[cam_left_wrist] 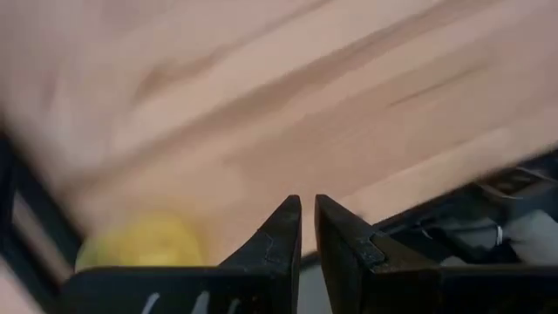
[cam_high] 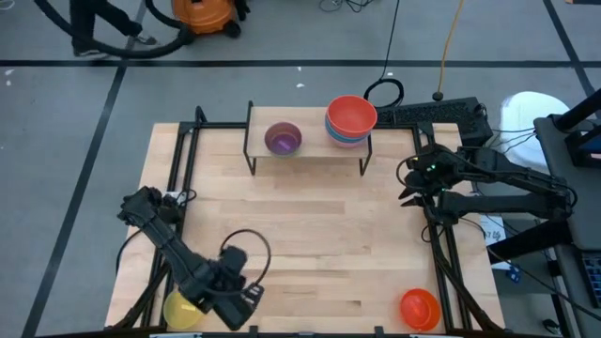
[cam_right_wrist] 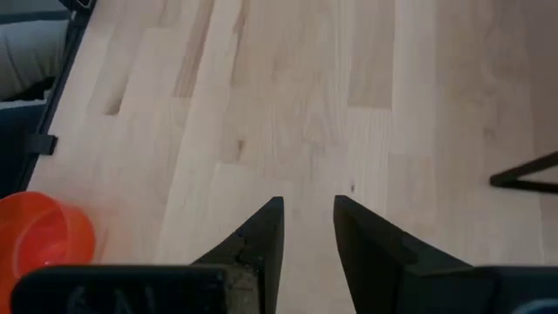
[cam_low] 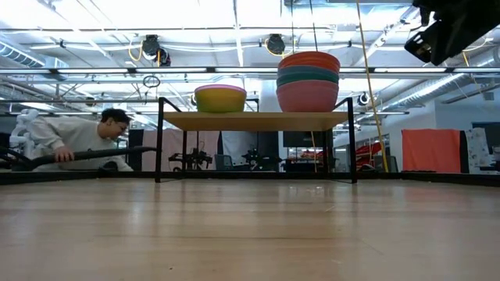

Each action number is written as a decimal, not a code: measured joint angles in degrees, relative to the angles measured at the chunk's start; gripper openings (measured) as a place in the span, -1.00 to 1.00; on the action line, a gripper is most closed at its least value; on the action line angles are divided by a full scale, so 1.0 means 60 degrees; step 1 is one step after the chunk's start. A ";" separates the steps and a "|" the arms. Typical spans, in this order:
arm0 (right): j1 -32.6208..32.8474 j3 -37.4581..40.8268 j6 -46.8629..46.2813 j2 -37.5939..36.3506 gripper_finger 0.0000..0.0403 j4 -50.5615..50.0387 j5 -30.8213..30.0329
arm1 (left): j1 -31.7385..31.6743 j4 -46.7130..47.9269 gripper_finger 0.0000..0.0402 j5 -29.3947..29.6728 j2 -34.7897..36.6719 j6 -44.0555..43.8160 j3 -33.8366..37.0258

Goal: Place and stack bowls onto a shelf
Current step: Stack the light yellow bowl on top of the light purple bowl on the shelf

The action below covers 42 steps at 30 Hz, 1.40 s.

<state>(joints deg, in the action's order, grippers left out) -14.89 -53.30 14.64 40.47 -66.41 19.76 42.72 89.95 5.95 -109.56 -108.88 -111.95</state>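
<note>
On the shelf [cam_high: 310, 150] at the table's far side, a purple bowl [cam_high: 283, 139] sits in a yellow-green one [cam_low: 220, 101]. Beside them is a stack with a red bowl on top [cam_high: 350, 116]; the low view shows teal and pink bowls [cam_low: 308, 92] under it. A yellow bowl [cam_high: 180, 311] rests on the table's near left corner, close beside my left gripper [cam_high: 228, 293], which points down, its fingers a narrow gap apart and holding nothing. An orange bowl [cam_high: 419, 307] rests near the right corner. My right gripper [cam_high: 408, 188] hangs open over the table's right edge.
Black frame rails [cam_high: 178, 160] run along the table's left and right edges. The middle of the tabletop [cam_high: 319, 225] is bare wood. Beyond the table, a person [cam_low: 78, 136] bends over a hose, and an orange vacuum [cam_high: 207, 11] stands on the floor.
</note>
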 joint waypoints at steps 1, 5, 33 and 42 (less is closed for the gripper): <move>0.0027 0.0000 0.0001 0.0000 -0.51 0.0077 0.0002 | 0.0094 0.0003 -0.79 -0.0262 0.0000 -0.0628 0.0203; 0.0154 0.0000 0.0006 0.0000 -0.51 0.0411 -0.0002 | 0.0488 -0.0015 -0.79 -0.1380 0.0000 -0.3295 0.0967; 0.0403 0.0000 -0.0114 -0.0003 -0.51 0.1855 0.0002 | 0.1340 -0.2353 -0.79 -0.3682 0.0007 -0.2645 0.4645; 0.0403 0.0000 -0.0085 0.0000 -0.51 0.2346 0.0005 | 0.1474 -0.3608 -0.80 -0.4175 0.0007 -0.2935 0.4854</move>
<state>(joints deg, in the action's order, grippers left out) -12.47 -53.30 14.13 40.47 -52.33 19.79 51.57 68.31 -19.10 -109.51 -126.49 -82.83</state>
